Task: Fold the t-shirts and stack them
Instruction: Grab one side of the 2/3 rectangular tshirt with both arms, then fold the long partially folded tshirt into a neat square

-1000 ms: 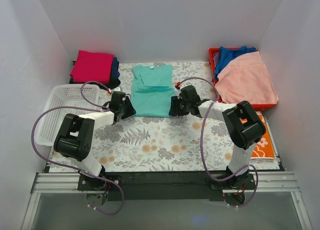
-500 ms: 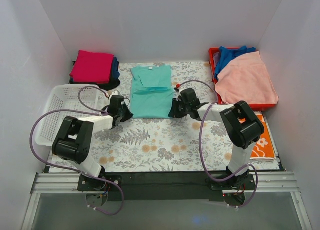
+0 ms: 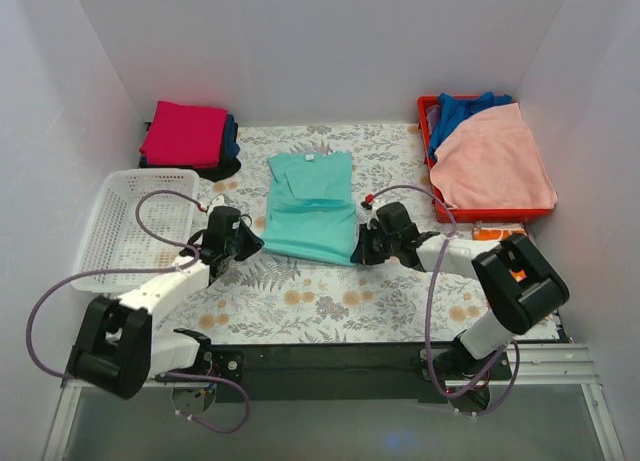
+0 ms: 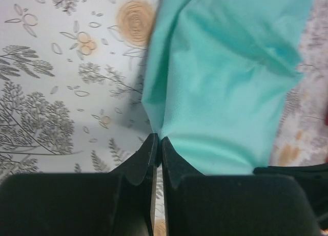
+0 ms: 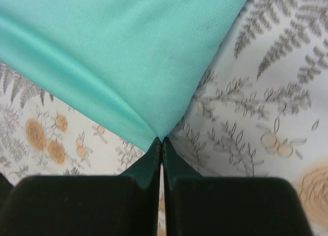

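The mint-teal t-shirt (image 3: 312,206) lies partly folded in the middle of the floral table, its collar toward the back. My left gripper (image 3: 258,243) is shut on its near left corner; in the left wrist view the cloth (image 4: 225,82) rises from the pinched jaws of that gripper (image 4: 159,142). My right gripper (image 3: 356,253) is shut on the near right corner, and the right wrist view shows the teal cloth (image 5: 128,57) drawn to a point between the tips of the gripper (image 5: 162,141). A folded stack, with a magenta shirt (image 3: 184,133) on top of dark ones, sits at the back left.
A white basket (image 3: 120,243) stands at the left edge. A red bin (image 3: 431,141) at the back right holds a blue shirt (image 3: 464,108) and a peach cloth (image 3: 493,161). An orange object (image 3: 487,234) lies by the right arm.
Both grippers have shut on the shirt's near corners and pulled them toward the near edge. The teal shirt has slid nearer with them. Both arms have drawn back.
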{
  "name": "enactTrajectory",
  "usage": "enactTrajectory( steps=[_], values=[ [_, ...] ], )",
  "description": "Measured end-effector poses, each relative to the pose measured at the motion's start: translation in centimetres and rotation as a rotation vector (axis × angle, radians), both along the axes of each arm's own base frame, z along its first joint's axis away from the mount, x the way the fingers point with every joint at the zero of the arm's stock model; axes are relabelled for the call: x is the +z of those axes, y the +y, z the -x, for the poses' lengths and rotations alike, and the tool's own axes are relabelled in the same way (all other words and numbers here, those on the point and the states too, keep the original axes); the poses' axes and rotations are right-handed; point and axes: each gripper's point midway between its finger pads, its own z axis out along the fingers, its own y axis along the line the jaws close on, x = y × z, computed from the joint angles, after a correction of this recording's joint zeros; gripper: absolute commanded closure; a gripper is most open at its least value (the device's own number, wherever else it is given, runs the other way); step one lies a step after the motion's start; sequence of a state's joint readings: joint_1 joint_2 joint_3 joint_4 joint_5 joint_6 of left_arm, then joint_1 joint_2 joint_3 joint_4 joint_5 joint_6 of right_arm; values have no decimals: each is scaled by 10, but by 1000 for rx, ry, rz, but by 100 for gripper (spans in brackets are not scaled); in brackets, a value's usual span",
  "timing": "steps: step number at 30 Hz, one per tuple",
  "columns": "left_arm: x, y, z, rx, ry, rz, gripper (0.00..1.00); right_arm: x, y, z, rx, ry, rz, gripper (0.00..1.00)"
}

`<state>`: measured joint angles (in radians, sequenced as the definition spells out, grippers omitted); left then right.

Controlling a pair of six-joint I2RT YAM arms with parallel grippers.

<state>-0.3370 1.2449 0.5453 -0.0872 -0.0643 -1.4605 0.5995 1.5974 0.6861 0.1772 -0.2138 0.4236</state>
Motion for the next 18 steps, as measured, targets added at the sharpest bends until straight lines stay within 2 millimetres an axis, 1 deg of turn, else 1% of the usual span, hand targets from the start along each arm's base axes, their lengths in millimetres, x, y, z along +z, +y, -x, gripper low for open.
enactTrajectory(
  steps=[2,3,6,8,12,15,18],
  values=[
    [24,-7,6,-3,-56,36,100,5,-6,14,2,6,0,99],
    [35,-10,8,-3,-83,48,100,11,-8,21,6,4,-6,99],
    [53,-14,19,4,-123,60,100,29,-6,35,20,-30,-20,99],
    [59,-16,29,14,-129,58,100,42,-6,45,30,-58,-30,99],
    [62,-16,45,38,-117,53,100,56,-10,61,19,-78,-39,99],
    [68,-15,57,57,-126,67,100,58,-12,71,12,-85,-39,99],
    [70,-13,65,75,-124,82,100,54,-12,80,14,-65,-28,99]
  ],
)
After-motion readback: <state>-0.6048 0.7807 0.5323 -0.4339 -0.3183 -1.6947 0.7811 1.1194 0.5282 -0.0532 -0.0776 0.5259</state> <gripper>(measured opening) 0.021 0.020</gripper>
